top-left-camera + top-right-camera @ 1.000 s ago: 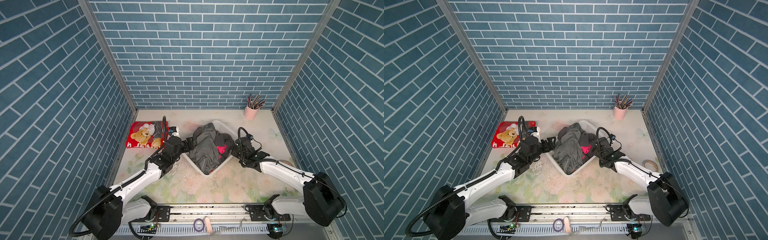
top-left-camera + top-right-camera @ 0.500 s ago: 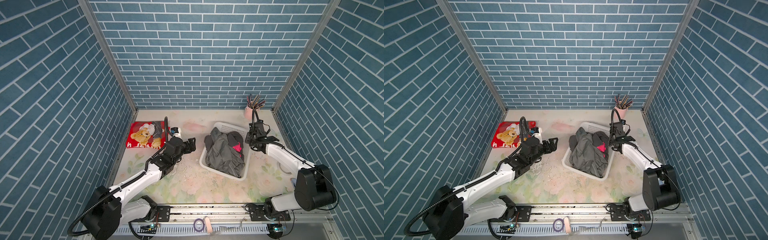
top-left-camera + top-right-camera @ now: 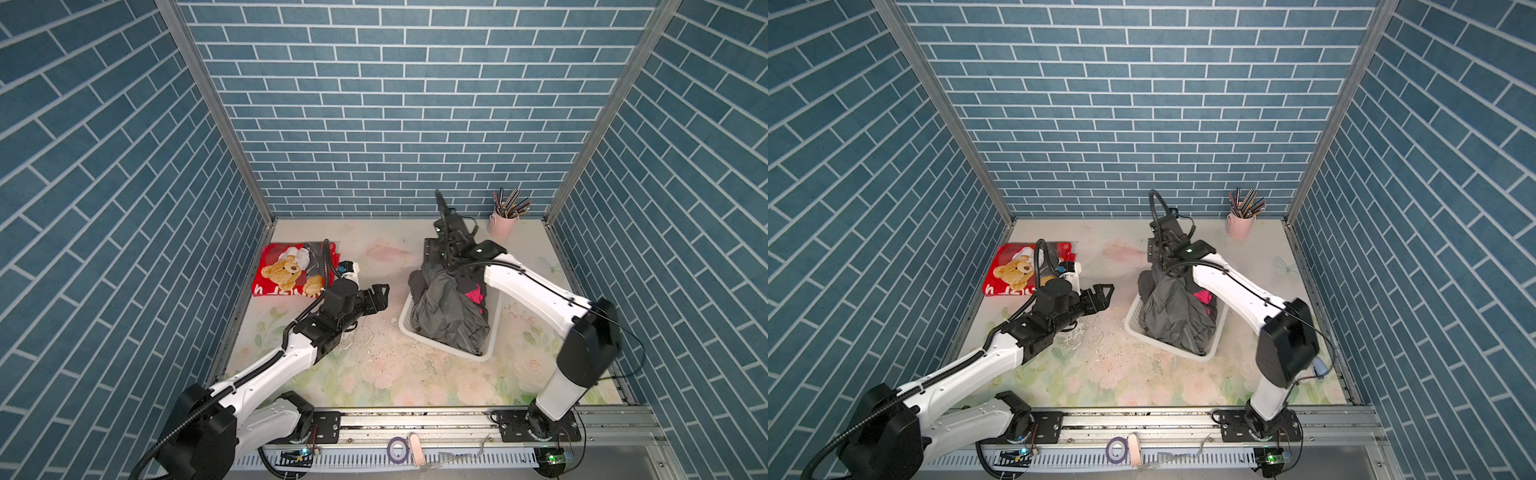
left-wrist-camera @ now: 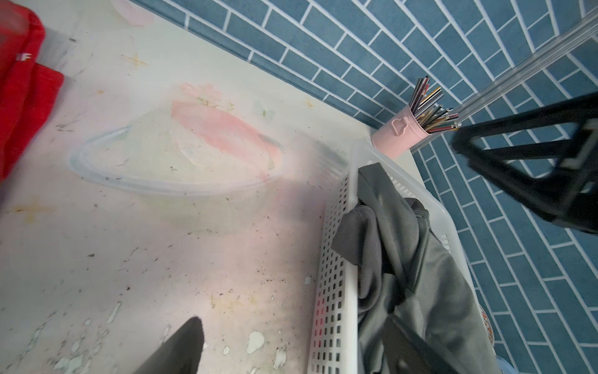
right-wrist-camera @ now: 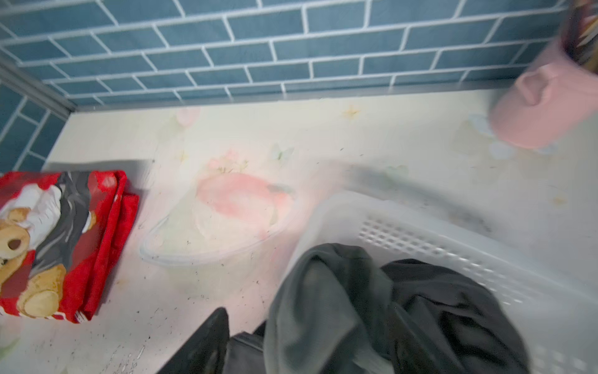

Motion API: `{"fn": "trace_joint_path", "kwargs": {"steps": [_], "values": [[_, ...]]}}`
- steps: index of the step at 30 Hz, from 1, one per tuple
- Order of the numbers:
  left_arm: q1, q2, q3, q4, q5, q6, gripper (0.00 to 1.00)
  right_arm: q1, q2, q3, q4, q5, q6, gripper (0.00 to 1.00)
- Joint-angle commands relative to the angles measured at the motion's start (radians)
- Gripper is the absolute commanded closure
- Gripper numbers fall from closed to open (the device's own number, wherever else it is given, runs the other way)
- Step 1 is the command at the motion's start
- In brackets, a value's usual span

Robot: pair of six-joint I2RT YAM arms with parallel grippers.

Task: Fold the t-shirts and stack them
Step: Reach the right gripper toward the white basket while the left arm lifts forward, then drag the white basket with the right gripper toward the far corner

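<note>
Probable step: extracting dark grey t-shirt (image 3: 440, 311) from basket (image 3: 405, 322); red t-shirt (image 3: 282, 274) lies folded on tabletop (image 3: 374, 257); left claw (image 3: 1106, 297) released; right claw (image 3: 448, 268) open; next move requires a firm cloth grasp.

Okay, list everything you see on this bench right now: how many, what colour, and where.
red teddy-bear t-shirt: one, red, folded flat at the table's back left.
dark grey t-shirt: one, dark grey, heaped in the basket.
black t-shirt: one, black, in the basket beside the grey one.
magenta t-shirt: one, magenta, mostly buried in the basket.
basket: one, white, perforated, right of centre.
cup: one, pink, holding thin sticks, back right corner.
tape roll: one, purple, front rail.
table: one, pale floral.
left gripper: black, open, between red shirt and basket.
right gripper: black, at the basket's far end; jaws open.
</note>
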Motion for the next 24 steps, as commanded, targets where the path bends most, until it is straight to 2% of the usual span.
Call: {"fn": "trace_joint_path", "kwargs": {"steps": [1, 3, 8, 12, 14, 24], "values": [[0.070, -0.043, -0.055, 0.027, 0.073, -0.046, 0.12, 0.026, 0.102, 0.066, -0.134, -0.059, 0.057, 0.22], [0.099, -0.050, -0.074, 0.050, 0.109, -0.056, 0.12, 0.029, 0.149, 0.084, -0.162, -0.065, 0.060, 0.21], [0.101, -0.026, -0.081, 0.088, 0.150, -0.069, 0.12, 0.035, 0.208, 0.083, -0.167, -0.079, 0.023, 0.23], [0.102, -0.005, -0.074, 0.086, 0.155, -0.049, 0.12, 0.035, 0.260, 0.090, -0.224, -0.055, -0.057, 0.34], [0.103, -0.007, -0.077, 0.090, 0.148, -0.053, 0.12, 0.035, 0.268, 0.072, -0.263, -0.005, -0.095, 0.41], [0.080, 0.016, -0.066, 0.116, 0.133, -0.067, 0.12, 0.007, 0.086, -0.182, -0.228, 0.118, -0.333, 0.56]]}}
